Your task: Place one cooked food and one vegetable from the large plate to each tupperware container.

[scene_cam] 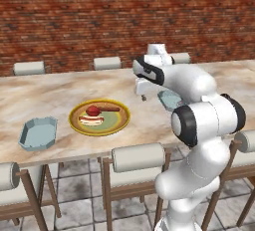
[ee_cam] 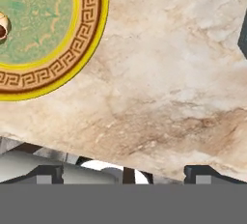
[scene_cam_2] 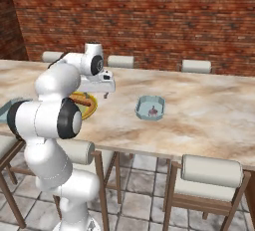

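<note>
The large plate (scene_cam: 79,128) lies on the marble table, holding a red round food (scene_cam: 93,110), a brown sausage (scene_cam: 108,109) and a pale layered piece (scene_cam: 91,121). One tupperware container (scene_cam: 38,133) sits empty to the plate's left. The other tupperware container (scene_cam_2: 143,111) lies to the plate's right with a small reddish item (scene_cam_2: 153,109) inside. My gripper (scene_cam: 143,96) hangs open and empty above the bare table between the plate and the right container. In the hand view the gripper (ee_cam: 125,172) looks down on marble, with the plate (ee_cam: 91,39) at the upper left.
Padded chairs (scene_cam: 138,158) line the near edge of the table, and more chairs (scene_cam: 107,63) stand along the far side before a brick wall. My own arm hides part of the right container (scene_cam: 168,99) in the left base view.
</note>
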{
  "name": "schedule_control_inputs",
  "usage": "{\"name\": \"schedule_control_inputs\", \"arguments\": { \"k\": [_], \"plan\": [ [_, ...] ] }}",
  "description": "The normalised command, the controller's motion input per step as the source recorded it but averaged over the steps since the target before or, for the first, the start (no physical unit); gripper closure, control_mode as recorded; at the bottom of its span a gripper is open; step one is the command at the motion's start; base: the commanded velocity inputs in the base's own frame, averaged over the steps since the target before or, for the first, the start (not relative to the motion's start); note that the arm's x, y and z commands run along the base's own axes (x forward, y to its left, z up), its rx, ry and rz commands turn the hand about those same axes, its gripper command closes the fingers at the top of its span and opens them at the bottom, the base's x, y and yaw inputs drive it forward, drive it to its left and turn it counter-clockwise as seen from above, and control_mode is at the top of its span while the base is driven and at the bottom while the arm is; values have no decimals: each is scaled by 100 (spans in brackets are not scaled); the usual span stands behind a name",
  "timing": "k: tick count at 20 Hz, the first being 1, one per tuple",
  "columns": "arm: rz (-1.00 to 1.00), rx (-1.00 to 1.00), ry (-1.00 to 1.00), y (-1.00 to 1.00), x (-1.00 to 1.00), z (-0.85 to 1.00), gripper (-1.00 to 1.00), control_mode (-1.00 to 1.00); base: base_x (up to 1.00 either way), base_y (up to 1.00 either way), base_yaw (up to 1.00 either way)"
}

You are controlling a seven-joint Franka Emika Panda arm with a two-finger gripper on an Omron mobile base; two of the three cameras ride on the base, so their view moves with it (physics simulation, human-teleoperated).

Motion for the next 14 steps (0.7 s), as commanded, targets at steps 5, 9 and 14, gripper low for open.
{"name": "schedule_control_inputs", "arguments": {
  "k": [5, 9, 14],
  "plan": [
    [37, 0, 0, 72, -22, 0, -100, -100, 0, 0, 0],
    [35, 0, -1, 75, -11, 0, -100, -100, 0, 0, 0],
    [33, 0, 0, 72, 4, -1, -100, -100, 0, 0, 0]
  ]
}}
